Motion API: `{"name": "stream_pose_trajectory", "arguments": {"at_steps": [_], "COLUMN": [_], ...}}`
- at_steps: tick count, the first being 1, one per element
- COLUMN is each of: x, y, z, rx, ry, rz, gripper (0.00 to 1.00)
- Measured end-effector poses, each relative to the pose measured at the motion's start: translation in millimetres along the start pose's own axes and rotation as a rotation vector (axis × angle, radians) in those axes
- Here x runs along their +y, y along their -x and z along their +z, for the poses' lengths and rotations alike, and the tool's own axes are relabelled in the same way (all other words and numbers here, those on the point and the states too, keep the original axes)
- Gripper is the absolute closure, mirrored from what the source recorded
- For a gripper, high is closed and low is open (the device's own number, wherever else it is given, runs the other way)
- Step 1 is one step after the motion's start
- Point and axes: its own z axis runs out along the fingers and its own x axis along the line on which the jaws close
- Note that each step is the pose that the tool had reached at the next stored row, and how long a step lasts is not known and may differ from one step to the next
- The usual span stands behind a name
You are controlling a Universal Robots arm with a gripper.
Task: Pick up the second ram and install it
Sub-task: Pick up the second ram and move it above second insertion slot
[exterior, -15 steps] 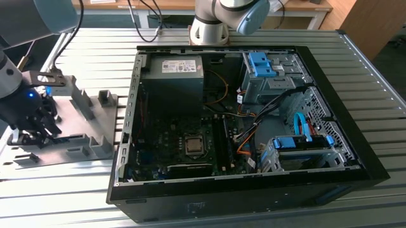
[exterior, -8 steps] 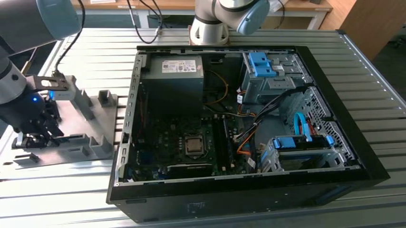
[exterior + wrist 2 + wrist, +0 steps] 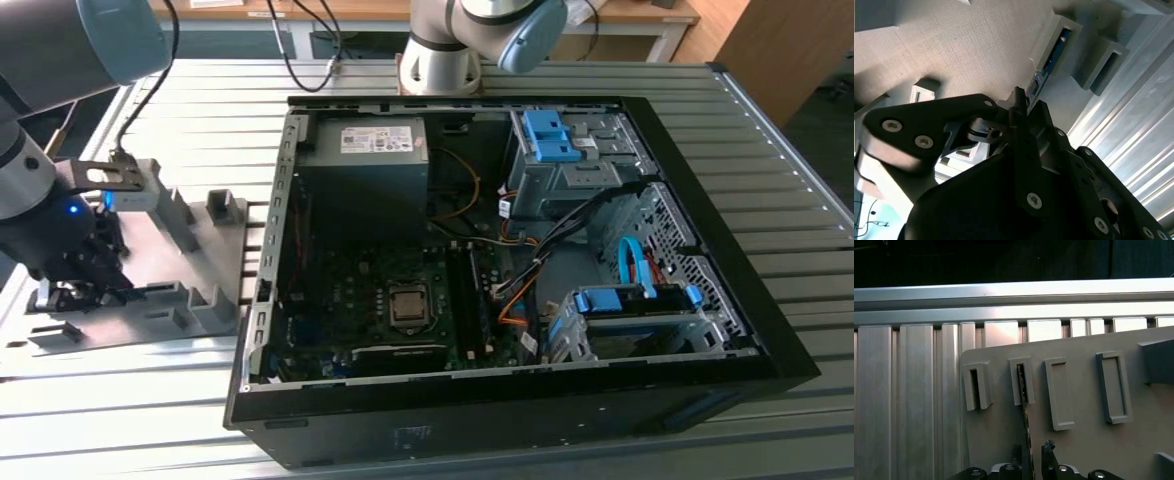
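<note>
One stick, the second ram (image 3: 1025, 415), stands on edge in a grey holder (image 3: 1079, 440) slot on the table (image 3: 134, 400) at the exterior view's left, well apart from the PC case (image 3: 467, 430), leaving its top edge free to pinch. We see the end effector (image 3: 1031, 457) straddling that edge in the first wrist view; whether it's clamped, we cannot tell.

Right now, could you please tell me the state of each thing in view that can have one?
second ram: standing on edge in a slot of the grey holder, not lifted.
gripper: open, fingertips either side of the ram.
computer case: lying on its side, side panel off.
CPU socket: uncovered, no cooler on it.
</note>
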Motion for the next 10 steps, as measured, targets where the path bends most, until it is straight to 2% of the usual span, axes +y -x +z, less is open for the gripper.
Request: {"name": "stream_pose_trajectory", "arguments": {"at_steps": [3,10], "x": [0.0,0.0], "y": [0.0,0.0], "z": [0.1,0.4], "rx": [-0.0001,0.0], "ry": [0.0,0.0], "rz": [0.0,0.0], "gripper": [0.84,0.86]}}
